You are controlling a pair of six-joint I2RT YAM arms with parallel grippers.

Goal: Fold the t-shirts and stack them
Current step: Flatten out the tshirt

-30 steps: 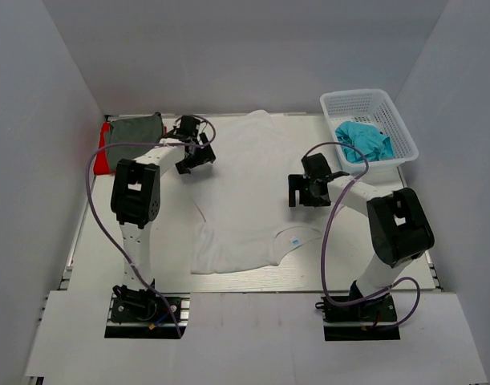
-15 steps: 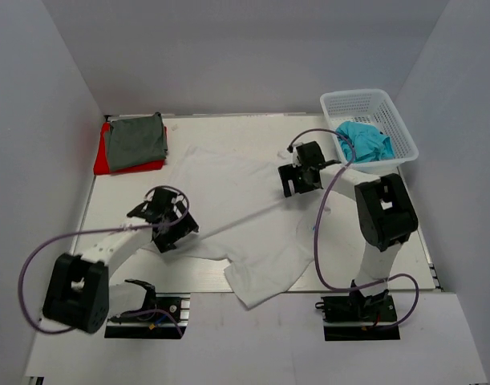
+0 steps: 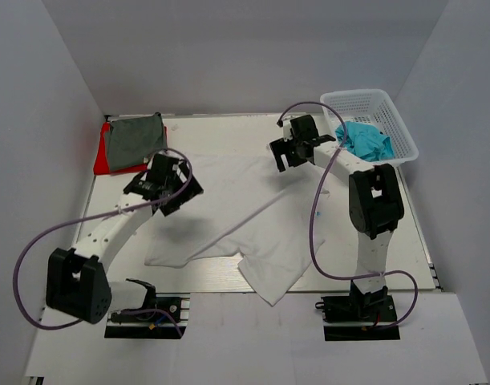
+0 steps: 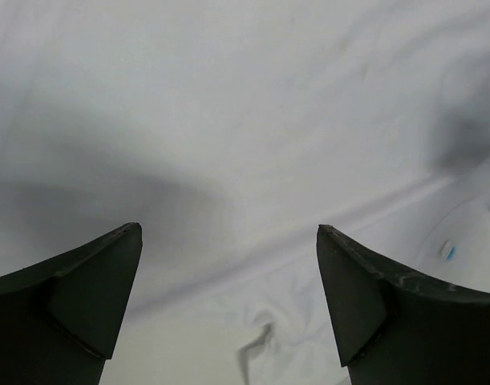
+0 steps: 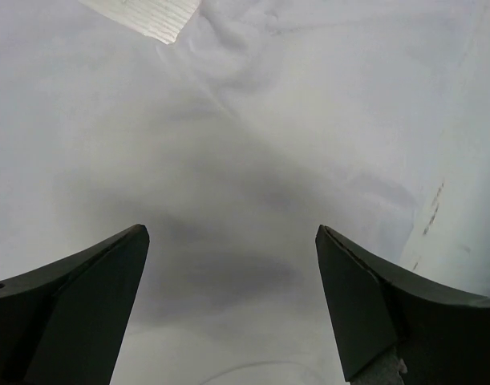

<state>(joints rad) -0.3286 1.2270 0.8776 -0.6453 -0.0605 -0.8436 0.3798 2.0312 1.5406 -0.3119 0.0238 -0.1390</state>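
Jaws wide, left tool (image 3: 177,192) and right tool (image 3: 281,157) outstretched over white t-shirt (image 3: 236,180)

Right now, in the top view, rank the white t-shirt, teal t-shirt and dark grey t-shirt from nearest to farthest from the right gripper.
1. white t-shirt, spread beneath the right gripper.
2. teal t-shirt, in the basket to its right.
3. dark grey t-shirt, far left corner.

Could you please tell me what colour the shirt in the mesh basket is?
The shirt in the basket is teal, seen best in the top external view.
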